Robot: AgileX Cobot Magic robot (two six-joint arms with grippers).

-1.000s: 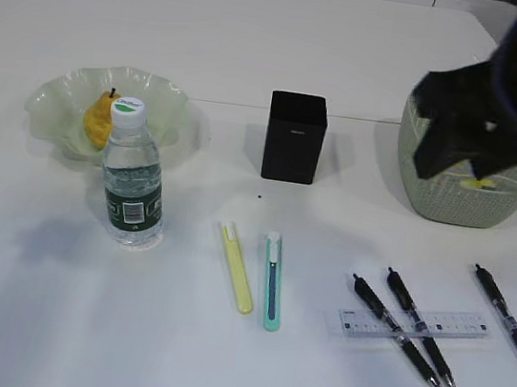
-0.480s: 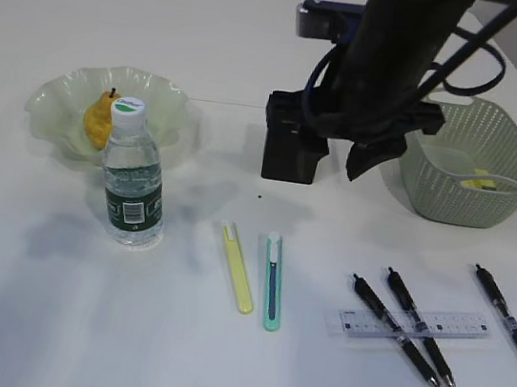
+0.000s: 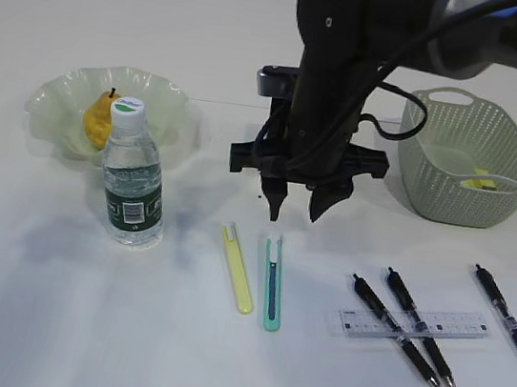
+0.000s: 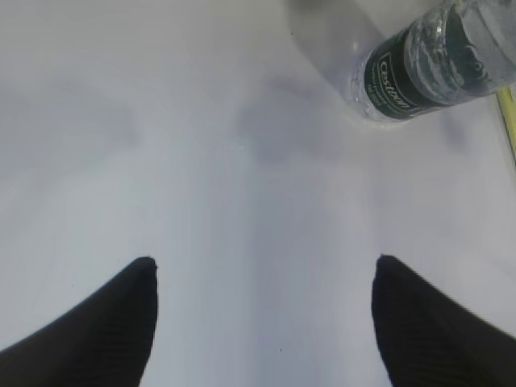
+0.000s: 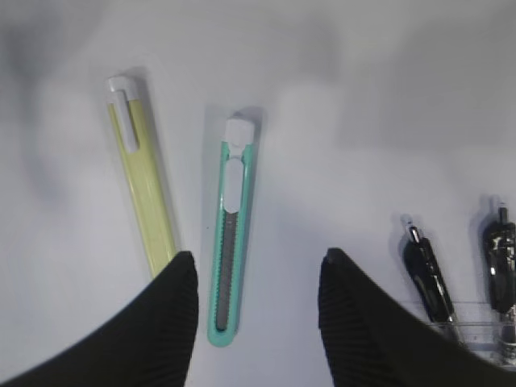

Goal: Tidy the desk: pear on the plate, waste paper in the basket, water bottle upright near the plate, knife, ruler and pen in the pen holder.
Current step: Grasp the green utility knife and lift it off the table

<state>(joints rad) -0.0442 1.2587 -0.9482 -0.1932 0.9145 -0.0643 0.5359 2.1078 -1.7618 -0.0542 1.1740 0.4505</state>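
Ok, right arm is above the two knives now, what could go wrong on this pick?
The yellow knife lies close beside the teal knife, so the open right gripper may catch or nudge both. Both lie flat on the desk, so the fingertips could scrape it or slip off. The arm also hides the pen holder.

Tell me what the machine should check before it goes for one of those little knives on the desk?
1. Right gripper empty, jaws apart: ok.
2. Gripper lined up over the teal knife: ok, it hangs just above the knife's far end.
3. Yellow knife clear of the teal one: ok, a gap shows between them.
4. Pen holder free to receive it: cannot tell, the arm hides it.
5. Water bottle upright, out of the way: ok.
6. Left gripper open over bare desk: ok.
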